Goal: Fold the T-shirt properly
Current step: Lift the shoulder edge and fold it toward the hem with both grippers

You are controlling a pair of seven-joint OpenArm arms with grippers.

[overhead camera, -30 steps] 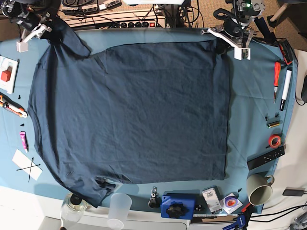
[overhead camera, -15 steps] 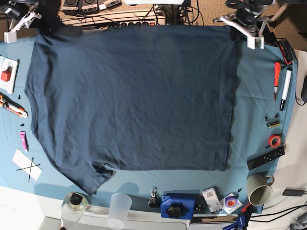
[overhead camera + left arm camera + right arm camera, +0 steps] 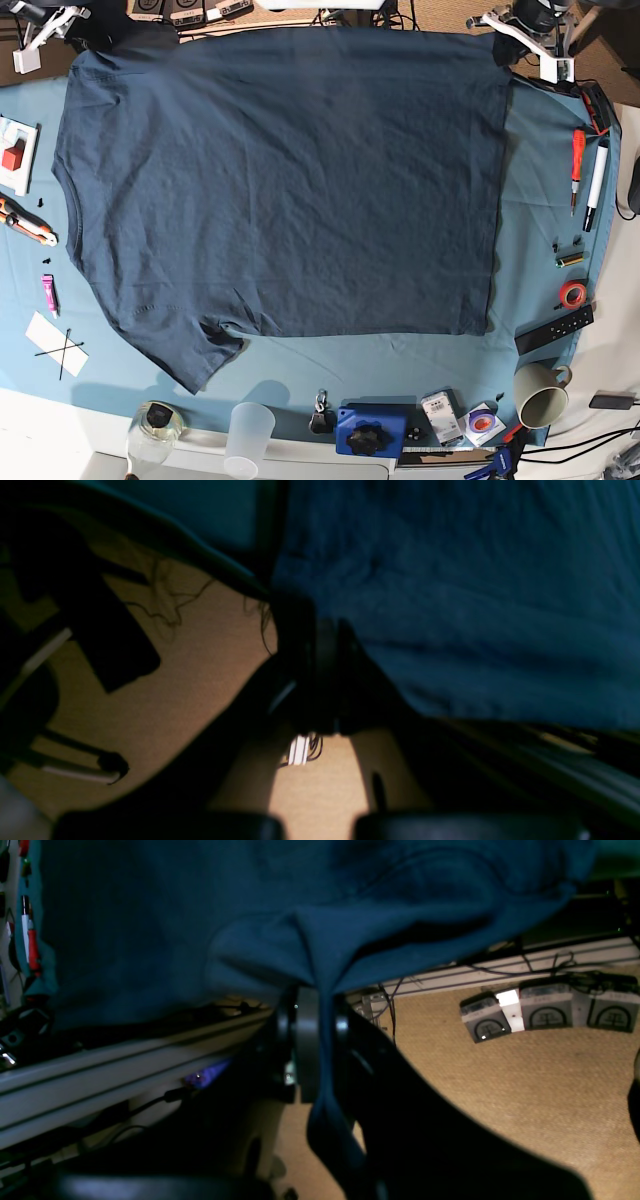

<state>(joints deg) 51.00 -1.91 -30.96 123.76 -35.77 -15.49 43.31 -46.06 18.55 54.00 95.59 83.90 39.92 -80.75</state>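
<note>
The dark navy T-shirt (image 3: 280,180) lies spread flat over most of the teal table cloth (image 3: 540,200), one sleeve pointing to the near left. My left gripper (image 3: 502,48) is at the far right corner of the shirt, shut on its edge; in the left wrist view the dark fingers (image 3: 320,675) meet the T-shirt (image 3: 475,605) beyond the table's far edge. My right gripper (image 3: 92,40) holds the far left corner. In the right wrist view a tuck of T-shirt (image 3: 200,915) is pinched in my right gripper (image 3: 320,1040), and a strip of it hangs below.
A red screwdriver (image 3: 577,165), white pen (image 3: 596,185), orange tape roll (image 3: 572,293) and black remote (image 3: 554,330) line the right side. A mug (image 3: 541,392), blue block (image 3: 370,430) and plastic cup (image 3: 249,435) stand along the near edge. A white holder (image 3: 13,155) sits at the left.
Both grippers have pulled the shirt's far edge toward the far table edge. The whole shirt slid that way, and the bunched far left part has stretched out flat.
</note>
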